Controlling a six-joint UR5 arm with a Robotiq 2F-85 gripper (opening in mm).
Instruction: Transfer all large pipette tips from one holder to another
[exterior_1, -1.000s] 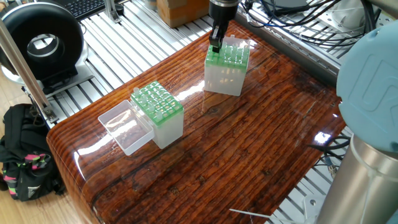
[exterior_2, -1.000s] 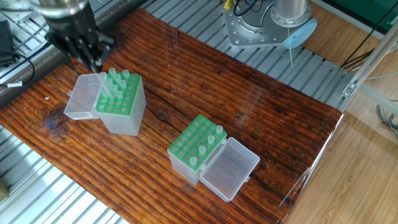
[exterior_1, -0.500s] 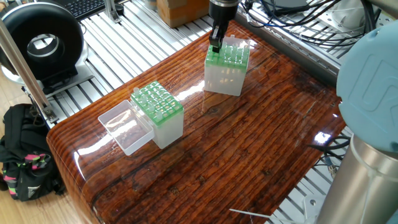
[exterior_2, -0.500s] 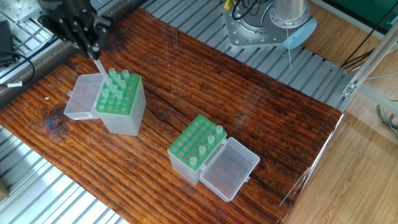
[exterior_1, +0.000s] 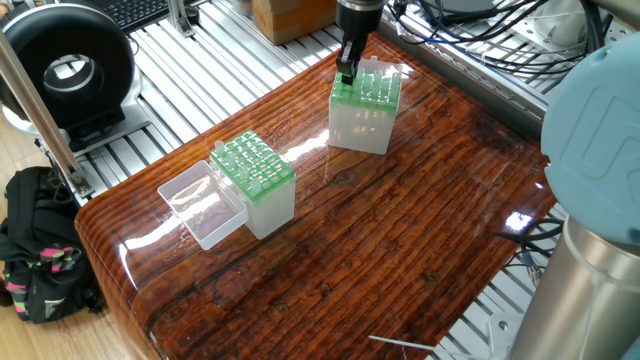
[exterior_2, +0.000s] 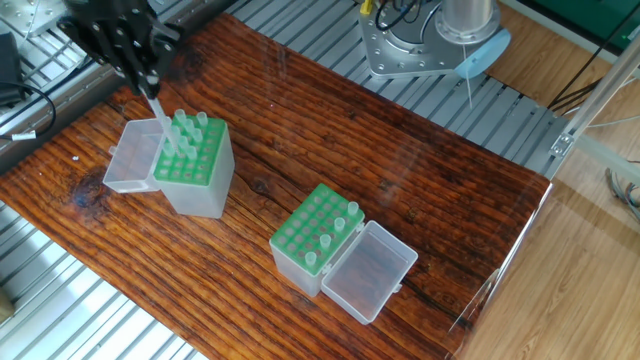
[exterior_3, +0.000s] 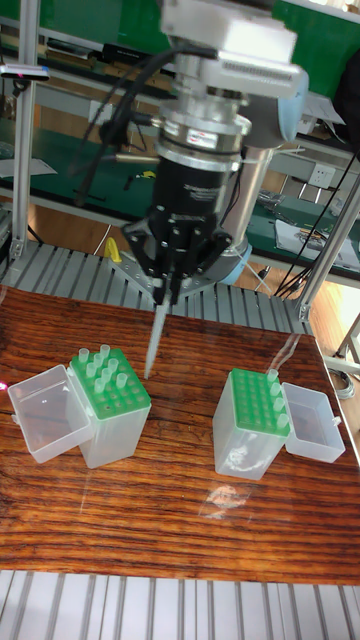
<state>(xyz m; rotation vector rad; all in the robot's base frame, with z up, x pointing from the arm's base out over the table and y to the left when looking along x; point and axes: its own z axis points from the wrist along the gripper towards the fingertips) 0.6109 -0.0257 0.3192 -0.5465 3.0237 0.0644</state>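
Glossy wooden table (exterior_2: 420, 190) carries two green-topped tip racks, each with its clear lid hinged open beside it. Half a second earlier the gripper (exterior_3: 166, 289) held its large pipette tip (exterior_3: 154, 340) lower; now the tip's point has risen near the left rack (exterior_3: 112, 405) in the tall view, hovering just above the green grid. Whether it is being lifted out or seated is hard to judge; the transfer looks mid-way, since the right rack (exterior_3: 253, 420) holds only a few tips. The jaws pinch the tip's wide upper end. Its long axis runs nearly vertical, wide end up, point down, leaning slightly.
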